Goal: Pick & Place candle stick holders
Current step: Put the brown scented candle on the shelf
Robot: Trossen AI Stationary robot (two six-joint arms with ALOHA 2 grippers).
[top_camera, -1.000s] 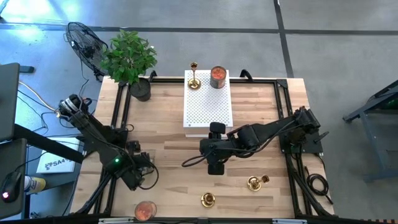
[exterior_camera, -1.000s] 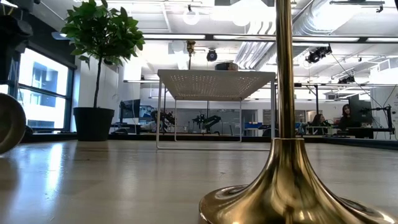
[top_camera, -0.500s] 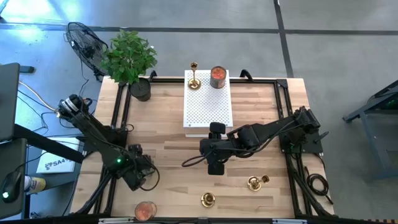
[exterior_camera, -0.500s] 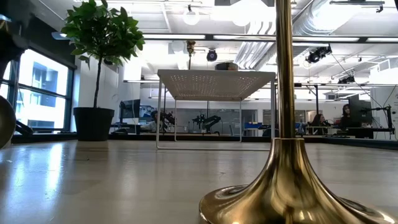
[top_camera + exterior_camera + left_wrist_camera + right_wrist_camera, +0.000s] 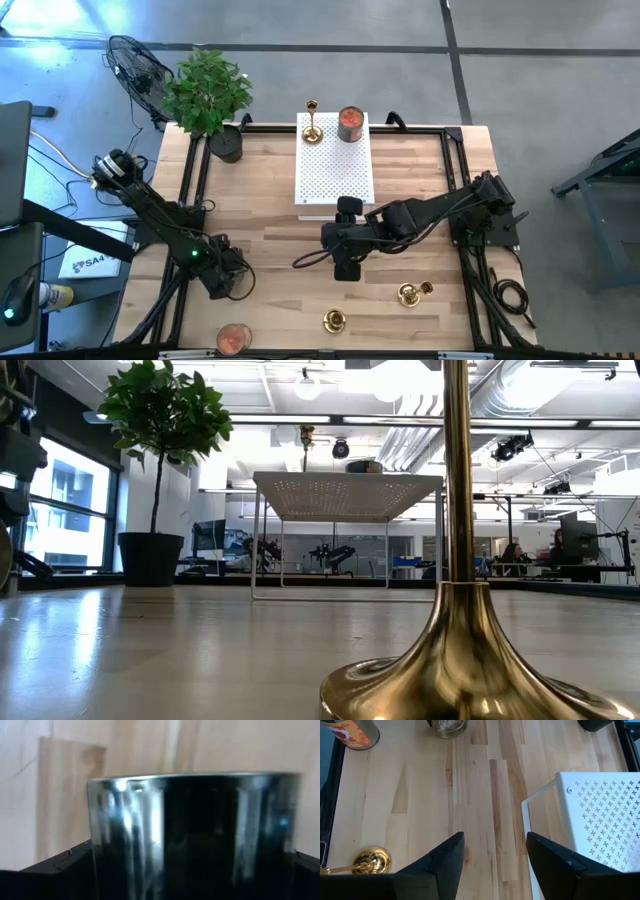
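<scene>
bare wood mid-table, white block (raised) behind

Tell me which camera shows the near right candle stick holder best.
The high view: the candle stick holder stands on the table's near right part, whole and unblocked. The right wrist view shows a standing gold holder, partly cut off by a finger. The low and left wrist views don't show it.

Candlestick top cropped, L tool obscured
</scene>
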